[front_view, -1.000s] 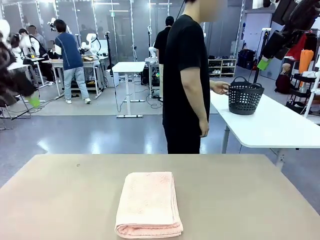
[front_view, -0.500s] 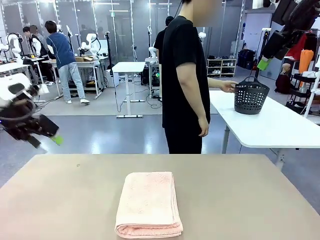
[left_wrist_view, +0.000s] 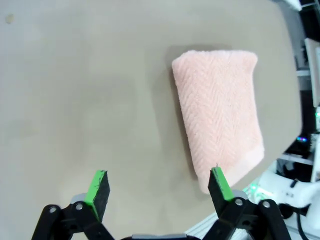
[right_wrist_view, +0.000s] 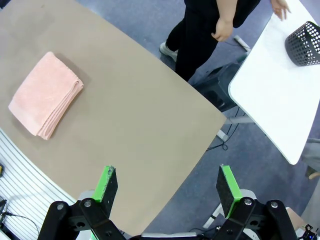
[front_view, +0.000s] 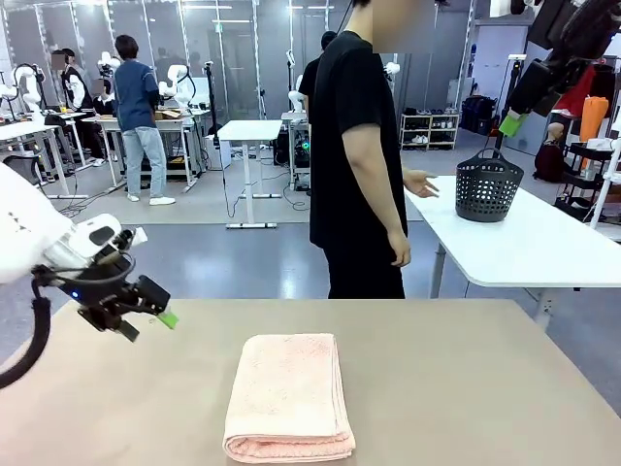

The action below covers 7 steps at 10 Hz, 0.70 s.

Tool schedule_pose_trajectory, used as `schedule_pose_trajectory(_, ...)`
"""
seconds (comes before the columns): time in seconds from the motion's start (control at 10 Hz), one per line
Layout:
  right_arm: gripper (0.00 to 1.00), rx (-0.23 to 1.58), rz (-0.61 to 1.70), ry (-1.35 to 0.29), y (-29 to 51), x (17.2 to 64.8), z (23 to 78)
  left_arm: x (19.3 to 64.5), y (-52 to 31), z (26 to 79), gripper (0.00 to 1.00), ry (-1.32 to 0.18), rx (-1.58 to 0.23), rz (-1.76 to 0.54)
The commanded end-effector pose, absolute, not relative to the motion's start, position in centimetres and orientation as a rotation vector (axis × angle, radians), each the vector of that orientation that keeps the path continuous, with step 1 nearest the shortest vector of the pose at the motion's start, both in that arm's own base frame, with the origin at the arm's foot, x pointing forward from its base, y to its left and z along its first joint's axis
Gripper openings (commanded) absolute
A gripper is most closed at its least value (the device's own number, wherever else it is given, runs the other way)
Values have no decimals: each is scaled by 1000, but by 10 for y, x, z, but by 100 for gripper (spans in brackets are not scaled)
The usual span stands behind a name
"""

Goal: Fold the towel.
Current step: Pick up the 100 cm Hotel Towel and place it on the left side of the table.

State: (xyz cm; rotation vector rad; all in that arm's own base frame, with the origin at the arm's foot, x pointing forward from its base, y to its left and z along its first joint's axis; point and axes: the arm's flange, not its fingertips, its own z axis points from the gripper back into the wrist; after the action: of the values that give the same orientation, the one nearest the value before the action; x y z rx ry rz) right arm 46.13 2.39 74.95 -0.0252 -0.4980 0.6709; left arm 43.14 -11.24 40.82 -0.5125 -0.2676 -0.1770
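Towel (front_view: pixel 289 395): you see it folded into a neat stack, lying flat on the tabletop (front_view: pixel 466 379).
Left gripper (front_view: pixel 146 313): jaws wide open, empty, above the tabletop, left of the towel.
Right gripper (right_wrist_view: pixel 167 185): jaws wide open, empty, high up, well to the right of the towel.

The towel (front_view: pixel 289 396) is pale salmon-pink with a herringbone zigzag weave, lying on a plain beige-tan tabletop (front_view: pixel 466 388). The left gripper (left_wrist_view: pixel 159 186) is black with bright green pads on its fingers (left_wrist_view: pixel 98 186). The person (front_view: pixel 361 155) wears black. The basket (front_view: pixel 483 186) is dark grey, perforated, on a white table (front_view: pixel 543 243).
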Motion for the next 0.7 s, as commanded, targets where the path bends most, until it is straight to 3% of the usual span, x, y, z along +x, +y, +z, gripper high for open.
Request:
schedule_pose_trajectory(0.0, 100, -20, 667, -499, 24, 462, 751, 443, -119, 377, 100, -331, -623, -201)
schedule_pose_trajectory(0.6, 100, -20, 667, -499, 24, 462, 751, 436, -154, 307, 100, -338, -795, -105)
